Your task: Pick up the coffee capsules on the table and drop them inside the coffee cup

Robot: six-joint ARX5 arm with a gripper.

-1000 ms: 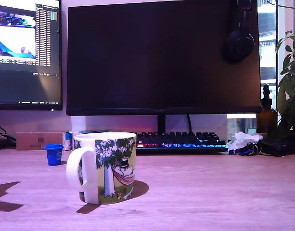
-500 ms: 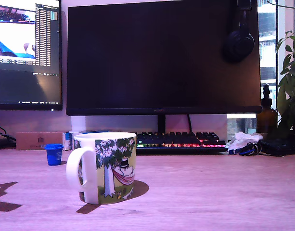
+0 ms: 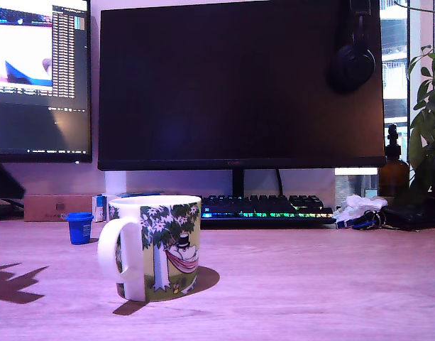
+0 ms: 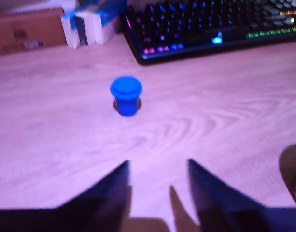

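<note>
Blue capsule point(image 4: 126, 95) upright on the table point(image 4: 225, 111); gripper point(image 4: 158, 169) jaws partly open, empty. Likely light, rigid, slippery; best grasped across the tapered body below the flange.

Bare wood lies around the blue capsule point(image 4: 126, 95) — boxes point(image 4: 90, 24) and keyboard point(image 4: 210, 24) crowd behind it.

A wooden desk point(image 3: 309, 284) fills the lower frame under purple light; a dark monitor point(image 3: 238, 85) dominates centre (headphones point(image 3: 352, 60) hung upper right), a plant point(image 3: 426, 121) at right edge.
</note>
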